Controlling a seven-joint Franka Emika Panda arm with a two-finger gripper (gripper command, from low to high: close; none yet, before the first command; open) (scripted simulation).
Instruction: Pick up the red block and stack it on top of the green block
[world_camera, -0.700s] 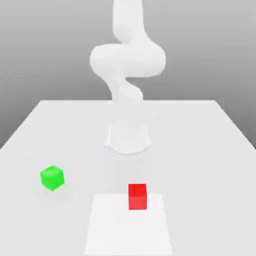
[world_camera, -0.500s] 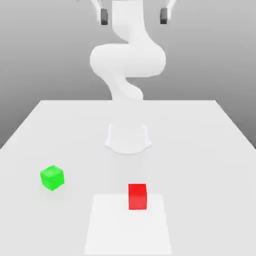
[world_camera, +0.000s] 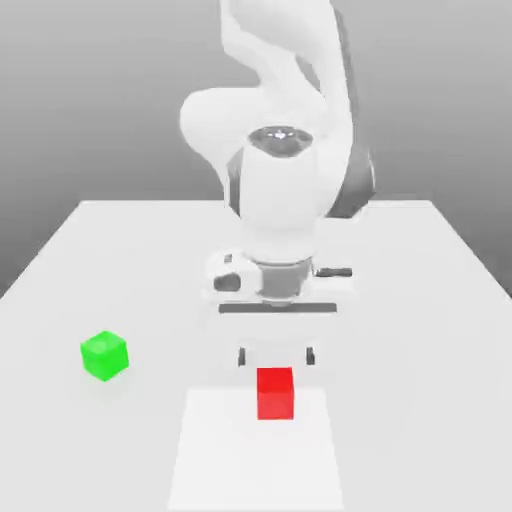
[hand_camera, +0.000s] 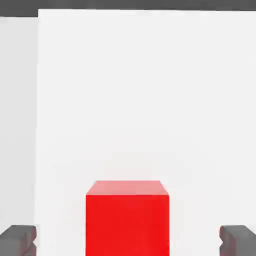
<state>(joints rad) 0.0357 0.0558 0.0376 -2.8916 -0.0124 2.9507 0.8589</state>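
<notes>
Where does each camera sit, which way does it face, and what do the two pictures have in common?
Exterior view: off the arm, facing the robot's base across the tabletop, angled down; the arm and open gripper show.
Hand view: on the hand, aimed down at the red cube; both gripper fingers show, apart, either side of it.
Shared: red cube, white patch and gripper fingers.

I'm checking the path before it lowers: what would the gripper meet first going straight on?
Probably the red block, which lies between the open gripper's fingertips in the hand view. Depth is unclear, so the fingers might pass on either side and meet the white sheet.
</notes>
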